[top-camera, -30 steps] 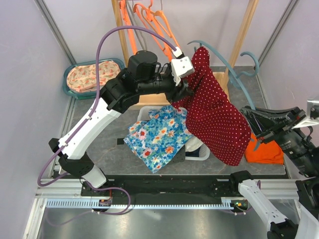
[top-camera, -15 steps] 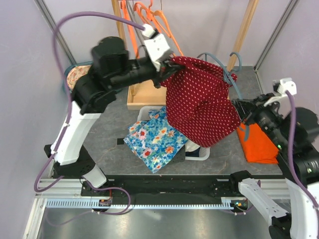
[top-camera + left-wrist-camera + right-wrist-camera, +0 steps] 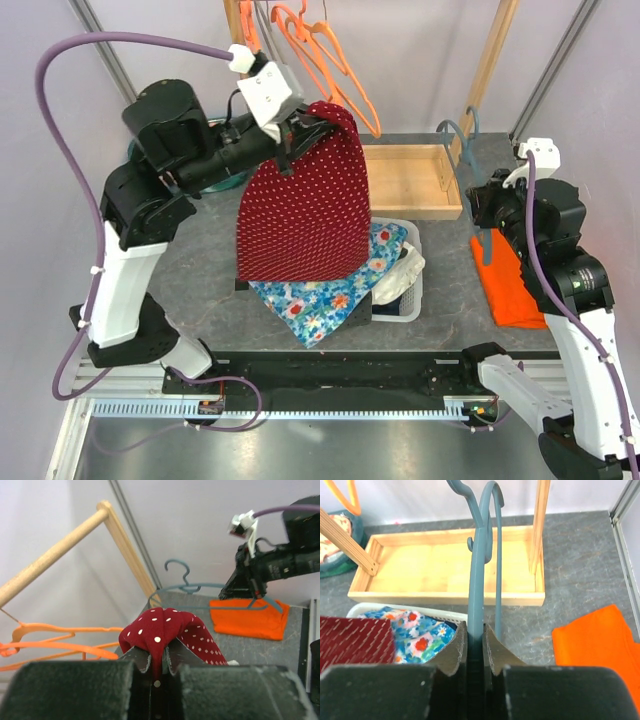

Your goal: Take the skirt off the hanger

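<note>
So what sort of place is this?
Likely a robot test cell staged as a laundry corner: two arms bolted to a grey table, a wooden rail with orange hangers, and a white basket of clothes.

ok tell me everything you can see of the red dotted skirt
The skirt is dark red, soft-looking cloth with small white dots. A fold at its top is pinched in the shut left gripper, and the rest hangs down in loose broad folds. Its lower edge hangs over the floral cloth; whether they touch I cannot tell. It is clear of the teal hanger, which the right gripper holds off to the right.
</note>
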Controlling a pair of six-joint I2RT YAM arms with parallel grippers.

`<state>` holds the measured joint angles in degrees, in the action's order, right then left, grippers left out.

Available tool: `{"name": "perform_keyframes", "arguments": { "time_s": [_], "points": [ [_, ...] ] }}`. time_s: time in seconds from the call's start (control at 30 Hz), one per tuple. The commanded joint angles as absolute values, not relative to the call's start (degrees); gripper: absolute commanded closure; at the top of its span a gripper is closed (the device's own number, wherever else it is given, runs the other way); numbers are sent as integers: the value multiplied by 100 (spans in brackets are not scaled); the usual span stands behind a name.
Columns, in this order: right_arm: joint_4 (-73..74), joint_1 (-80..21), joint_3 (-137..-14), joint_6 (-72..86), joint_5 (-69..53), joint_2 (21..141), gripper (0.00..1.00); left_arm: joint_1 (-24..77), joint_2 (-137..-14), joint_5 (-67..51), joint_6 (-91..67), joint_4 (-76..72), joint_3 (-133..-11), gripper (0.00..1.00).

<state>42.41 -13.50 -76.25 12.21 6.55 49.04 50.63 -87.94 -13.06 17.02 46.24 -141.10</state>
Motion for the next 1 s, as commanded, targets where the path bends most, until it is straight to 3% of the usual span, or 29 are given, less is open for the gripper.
{"name": "perform_keyframes", "arguments": {
  "time_s": [0.0,0.2,0.43,0.67,0.97],
  "points": [
    [3727,-1345,-7989,1222,835,4887,100,5071,-8842,-730,2056,4236,-13870,98],
    [3648,-1345,-8437,1318,783,5062,100,5106,-8649,-1160,1942,4236,-12458,98],
    [3586,-1345,-8912,1406,721,5387,100,5308,-8570,-748,2653,4008,-11261,98],
    [3796,-1345,-9728,1503,484,5993,100,5836,-8455,711,4095,3173,-7959,98],
    [3973,-1354,-10749,1441,528,6881,100,5871,-8499,211,3920,3823,-6910,98]
  ]
}}
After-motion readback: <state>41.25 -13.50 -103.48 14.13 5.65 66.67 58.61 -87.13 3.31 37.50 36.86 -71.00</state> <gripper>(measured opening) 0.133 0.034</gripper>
